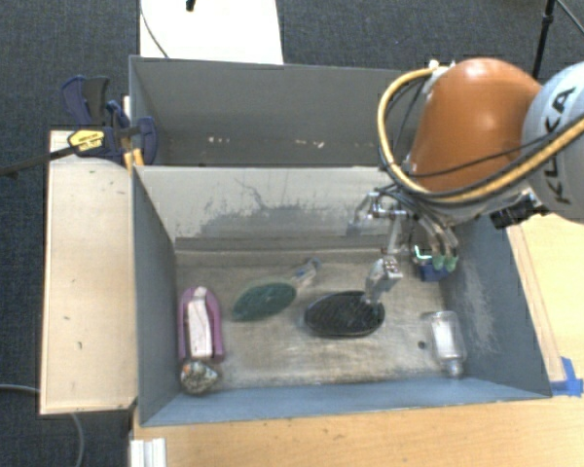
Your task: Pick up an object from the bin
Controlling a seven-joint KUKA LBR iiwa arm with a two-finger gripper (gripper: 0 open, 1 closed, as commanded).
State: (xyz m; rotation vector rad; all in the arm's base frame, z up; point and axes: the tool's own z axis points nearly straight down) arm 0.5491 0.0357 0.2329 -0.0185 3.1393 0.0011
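Currently the gripper [378, 288] hangs low inside the bin [158, 290], under the arm's orange cover [472, 115] and its looped cables [394, 163]. Spread or pressed together: cannot tell from this angle. Nothing is seen held.

Nearest thing: a black round disc [343, 315], flat on the bin floor, dark and ribbed-looking. The gripper's tip meets the disc's upper right edge as the camera sees it; real contact or just above it, cannot tell.

Further to the view's left of the gripper: a green oval piece [263, 301], lying flat, with a pale stub pointing back toward the gripper. It lies near the disc but apart from it.

Well off to the view's left of the gripper, by the bin's left wall: a purple bottle [200, 325] on its side, and a small round ball [198, 377] touching its near end.

To the view's right of the gripper and nearer the camera: a clear bottle [446, 340], lying down, apart from the disc.

Just right of the gripper, partly hidden by the wrist: a small blue and green item [432, 264]; kind unclear.
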